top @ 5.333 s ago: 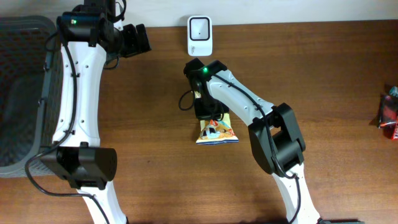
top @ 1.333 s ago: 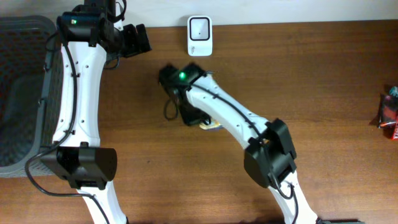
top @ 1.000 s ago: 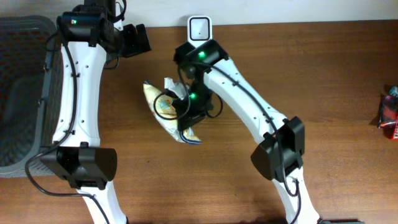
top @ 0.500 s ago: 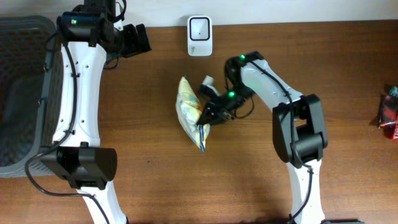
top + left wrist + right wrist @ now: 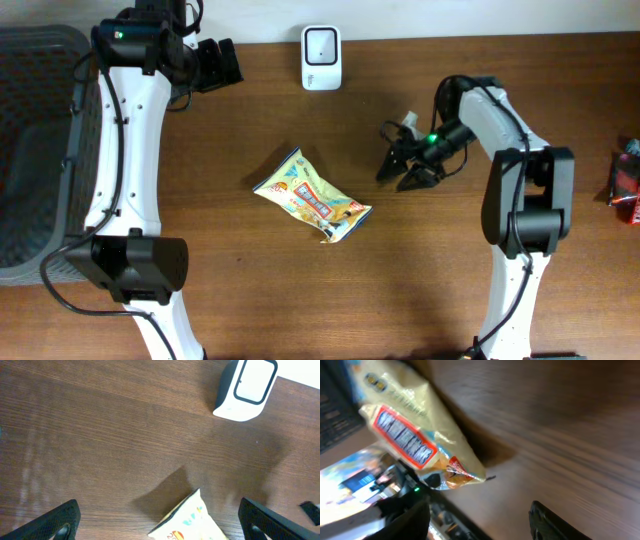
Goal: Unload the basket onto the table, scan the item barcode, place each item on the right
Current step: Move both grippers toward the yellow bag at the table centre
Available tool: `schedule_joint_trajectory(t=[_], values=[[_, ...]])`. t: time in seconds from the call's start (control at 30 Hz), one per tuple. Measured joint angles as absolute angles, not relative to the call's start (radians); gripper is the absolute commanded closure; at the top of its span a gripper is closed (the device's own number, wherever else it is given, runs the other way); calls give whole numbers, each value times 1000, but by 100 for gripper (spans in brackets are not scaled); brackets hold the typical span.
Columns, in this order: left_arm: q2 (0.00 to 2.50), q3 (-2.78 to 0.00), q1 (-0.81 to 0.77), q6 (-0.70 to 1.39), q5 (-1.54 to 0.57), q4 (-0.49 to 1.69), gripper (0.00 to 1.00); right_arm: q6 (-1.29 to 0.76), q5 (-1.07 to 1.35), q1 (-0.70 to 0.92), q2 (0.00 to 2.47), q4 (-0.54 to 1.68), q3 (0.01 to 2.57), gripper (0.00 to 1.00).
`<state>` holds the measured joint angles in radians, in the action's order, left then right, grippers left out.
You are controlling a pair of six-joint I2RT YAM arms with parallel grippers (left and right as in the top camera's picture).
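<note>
The snack bag (image 5: 310, 195) has left the opened right pincer (image 5: 388, 155), its red label unreadable.

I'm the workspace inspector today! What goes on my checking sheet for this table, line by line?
Surface: brown wooden table, no spills seen.
Job's things: snack bag lying mid-table; white scanner at the far edge.
Clutter: red packet at the right edge.
Grippers: left gripper open, empty; right gripper open, empty, away from the bag.
Cables: black cable looped by the left arm's base.
Surroundings: dark basket on the left.
</note>
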<state>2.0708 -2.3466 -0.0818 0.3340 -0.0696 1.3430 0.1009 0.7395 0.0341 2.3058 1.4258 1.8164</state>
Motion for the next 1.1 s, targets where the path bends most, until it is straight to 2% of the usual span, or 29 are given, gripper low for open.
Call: schedule_joint_trajectory(t=[0.23,0.6,0.77,0.93,0.97,1.0,1.03,1.1], values=[[2071,-2347,-82,334,-70,1343,1,2,567,68,2217,1426,1869,36],[2071,-2347,-82,334,-69,1343,1,-106,412,74,1762,1512,1893,32],[2071,-2347,-82,334,-70,1343,1,-118,336,101,1689,1612,1894,32],[2071,-2347,-82,334,-70,1342,1,-163,263,187,1670,1623,1882,28],[2071,-2347,-82,334,-70,1343,1,-178,242,212,1662,1624,1874,26],[2071,-2347,-82,334,-72,1347,1,-189,227,229,1656,1624,1869,17],[2071,-2347,-82,334,-78,1359,1,-204,207,247,1649,1622,1863,1],[2071,-2346,-82,335,-98,1402,1,-225,186,266,1644,1609,1853,1]])
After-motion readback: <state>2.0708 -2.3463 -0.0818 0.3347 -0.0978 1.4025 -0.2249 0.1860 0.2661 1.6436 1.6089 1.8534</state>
